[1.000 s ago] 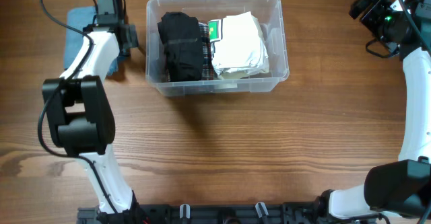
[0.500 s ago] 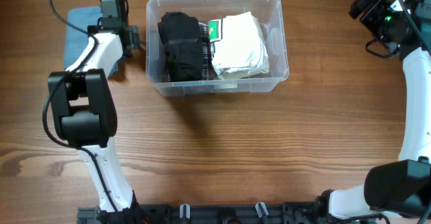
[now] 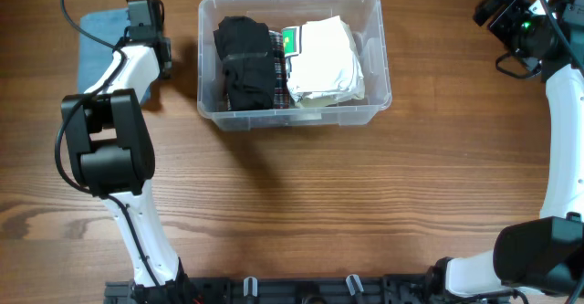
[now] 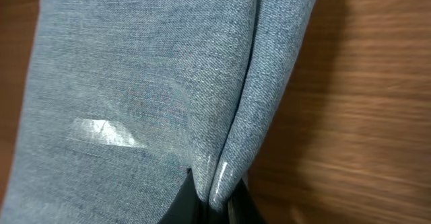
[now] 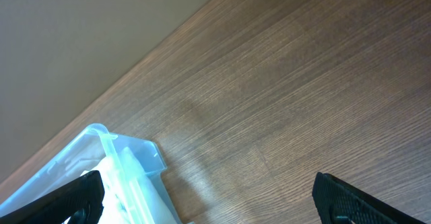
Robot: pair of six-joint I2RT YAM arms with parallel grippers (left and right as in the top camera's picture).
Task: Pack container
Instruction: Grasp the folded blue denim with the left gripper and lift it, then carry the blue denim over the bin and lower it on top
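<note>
Left of the container (image 3: 292, 118), my left pincer (image 4: 215, 198) is clamping the denim cloth (image 4: 135, 83), likely soft and light, at its fold; my right pincer (image 5: 212, 200) is hanging apart

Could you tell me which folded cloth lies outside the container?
The blue denim cloth, on the table left of the container, pinched by the left gripper; the black cloth and white cloth lie inside.

Denim cloth (image 4: 148, 83) is pale blue, container (image 3: 374, 103) clear, table (image 3: 319, 204) brown
</note>
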